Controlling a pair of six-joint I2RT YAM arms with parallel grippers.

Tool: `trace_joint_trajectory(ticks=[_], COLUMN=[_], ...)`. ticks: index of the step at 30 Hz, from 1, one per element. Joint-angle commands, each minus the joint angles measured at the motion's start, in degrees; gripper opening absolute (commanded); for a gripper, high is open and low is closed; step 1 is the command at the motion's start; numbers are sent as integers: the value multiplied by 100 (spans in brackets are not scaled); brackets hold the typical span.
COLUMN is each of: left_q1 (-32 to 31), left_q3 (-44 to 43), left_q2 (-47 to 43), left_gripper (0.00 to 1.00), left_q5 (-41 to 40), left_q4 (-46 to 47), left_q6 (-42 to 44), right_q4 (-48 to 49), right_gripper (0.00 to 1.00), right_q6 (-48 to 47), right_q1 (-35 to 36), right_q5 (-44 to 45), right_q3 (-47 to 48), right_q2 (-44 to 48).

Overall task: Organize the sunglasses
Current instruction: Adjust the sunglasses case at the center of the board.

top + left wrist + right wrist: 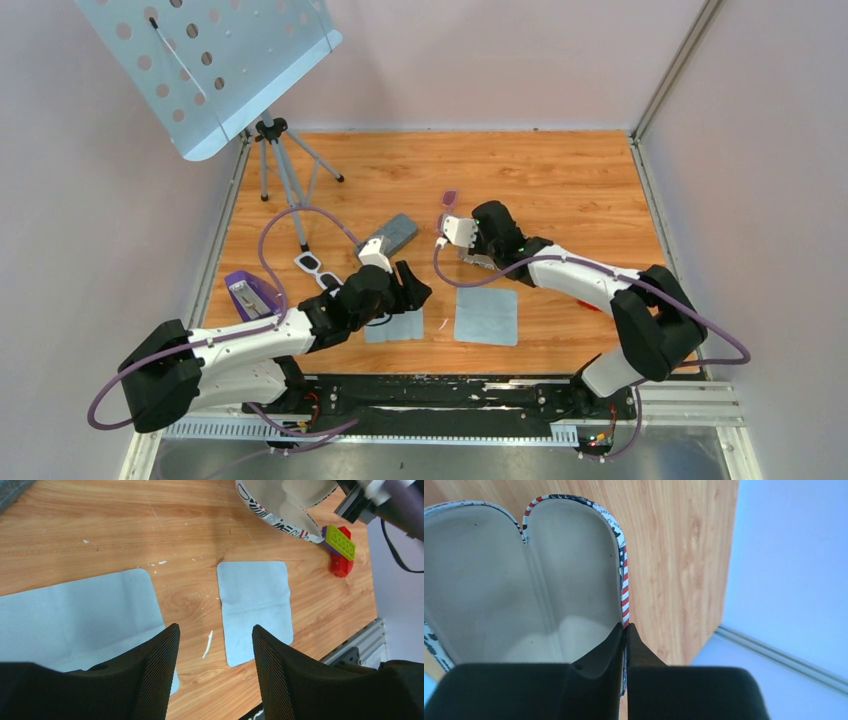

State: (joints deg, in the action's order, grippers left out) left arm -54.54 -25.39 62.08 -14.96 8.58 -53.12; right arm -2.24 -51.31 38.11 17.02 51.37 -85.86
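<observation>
Sunglasses (pixel 449 198): small purple-tinted pair lying on the tabletop (pixel 560 180), in its far half, roughly midway between the left and right edges; nothing of mine touches them.
Right gripper (pixel 625 627): pinched tight on the red-and-white striped rim of the flag-patterned case (pixel 574 570), one jaw inside the shell and the other outside.
Flag-patterned case: open, with its pale lining showing, held up off the table just nearer to me than the sunglasses.
Left gripper (pixel 215 635): jaws apart and holding nothing, hovering over the near half of the tabletop.
Cloths: two light blue ones lie flat toward the near edge, the left cloth (pixel 75 610) and the right cloth (pixel 255 605), with bare wood between them.
Grey case (pixel 393 235): closed, left of the middle, beyond my left gripper.
White-framed pair (pixel 318 268): dark lenses, further toward the left edge than the grey case.
Toy bricks (pixel 340 550): green, purple and red, well apart from the flag-patterned case on the side toward the right edge.
</observation>
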Motion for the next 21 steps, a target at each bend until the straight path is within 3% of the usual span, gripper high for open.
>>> trace_joint_trajectory(ticks=[1, 21], left_q1=[24, 36], left_q3=[42, 149], left_q2=[-76, -296], left_gripper=[59, 59], left_q5=[-366, -452], left_q4=[-115, -236], left_q6=[65, 79], right_q4=[1830, 1653], right_gripper=[0, 0], right_q6=[-1249, -770], right_q1=[100, 329], right_q5=[611, 1235], right_q3=[-450, -162], right_q2=[-78, -997])
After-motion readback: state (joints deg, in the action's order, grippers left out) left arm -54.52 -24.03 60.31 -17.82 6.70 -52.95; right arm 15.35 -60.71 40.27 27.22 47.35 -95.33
